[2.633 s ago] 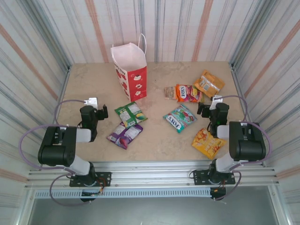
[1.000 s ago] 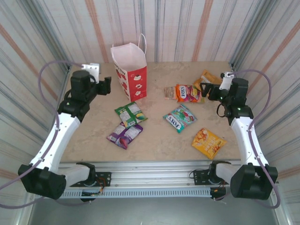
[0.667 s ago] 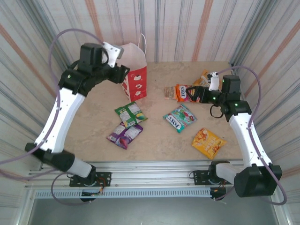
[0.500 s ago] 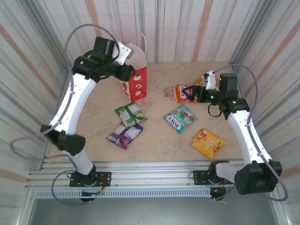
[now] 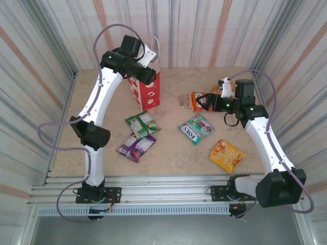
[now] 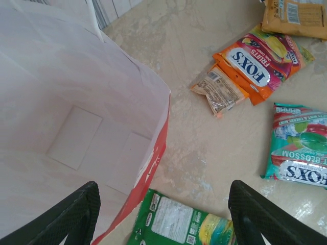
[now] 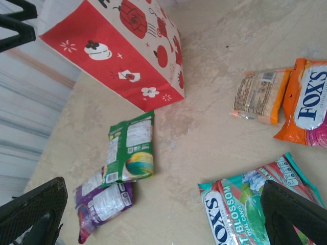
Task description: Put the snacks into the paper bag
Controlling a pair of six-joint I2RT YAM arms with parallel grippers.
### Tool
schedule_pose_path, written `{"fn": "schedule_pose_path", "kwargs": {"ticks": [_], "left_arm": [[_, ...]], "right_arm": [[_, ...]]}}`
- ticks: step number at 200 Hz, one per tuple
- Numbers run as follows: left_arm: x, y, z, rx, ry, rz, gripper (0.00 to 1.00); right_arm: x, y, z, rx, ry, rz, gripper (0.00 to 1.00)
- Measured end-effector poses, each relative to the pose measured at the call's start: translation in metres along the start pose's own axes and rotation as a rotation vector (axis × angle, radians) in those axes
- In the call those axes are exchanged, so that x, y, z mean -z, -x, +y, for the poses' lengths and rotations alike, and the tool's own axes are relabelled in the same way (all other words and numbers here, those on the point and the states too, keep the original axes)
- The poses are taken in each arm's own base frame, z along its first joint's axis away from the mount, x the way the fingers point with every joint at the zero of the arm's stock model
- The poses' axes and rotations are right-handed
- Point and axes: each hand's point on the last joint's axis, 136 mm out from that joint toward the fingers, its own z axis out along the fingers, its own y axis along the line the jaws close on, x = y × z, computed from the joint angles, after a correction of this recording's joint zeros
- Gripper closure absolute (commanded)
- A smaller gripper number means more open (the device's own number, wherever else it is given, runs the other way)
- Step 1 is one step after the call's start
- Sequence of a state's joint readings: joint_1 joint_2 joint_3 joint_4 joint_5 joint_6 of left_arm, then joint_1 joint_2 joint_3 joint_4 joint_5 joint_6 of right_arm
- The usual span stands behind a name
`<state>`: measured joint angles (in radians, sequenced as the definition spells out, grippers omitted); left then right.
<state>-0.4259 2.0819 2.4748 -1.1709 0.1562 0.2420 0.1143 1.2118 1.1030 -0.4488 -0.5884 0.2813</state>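
Striped walls enclose the bench [image 5: 108,149], where the bag [image 5: 148,89] stands upright, the snacks [image 5: 196,128] lie outside it, the left claw [image 6: 163,189] hangs spread and empty over its rim, and the right claw [image 7: 161,186] hangs spread and empty farther off; should the left claw catch that rim, the bag may topple.

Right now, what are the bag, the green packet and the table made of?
The paper bag looks like matte paper: it has creased, folded walls with no shine. The green packet seems to be glossy plastic film: its printed surface is slightly wrinkled and has a sheen. The table looks like beige marbled stone or laminate; I can't tell which.
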Motion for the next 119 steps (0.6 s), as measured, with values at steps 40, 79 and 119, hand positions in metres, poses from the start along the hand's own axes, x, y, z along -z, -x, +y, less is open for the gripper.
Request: {"fn": "schedule_pose_path", "kwargs": {"ticks": [40, 79, 119], "left_arm": [[-0.032, -0.009, 0.008, -0.022, 0.016, 0.053, 0.38], [-0.057, -0.023, 0.012, -0.053, 0.02, 0.112, 0.79], [-0.048, -0.016, 0.016, -0.117, 0.042, 0.096, 0.99]], "right_arm": [[-0.003, -0.002, 0.001, -0.001, 0.011, 0.01, 0.01], [-0.007, -0.003, -0.001, -0.007, 0.014, 0.021, 0.01], [-0.007, -0.003, -0.001, -0.007, 0.015, 0.021, 0.01]]}}
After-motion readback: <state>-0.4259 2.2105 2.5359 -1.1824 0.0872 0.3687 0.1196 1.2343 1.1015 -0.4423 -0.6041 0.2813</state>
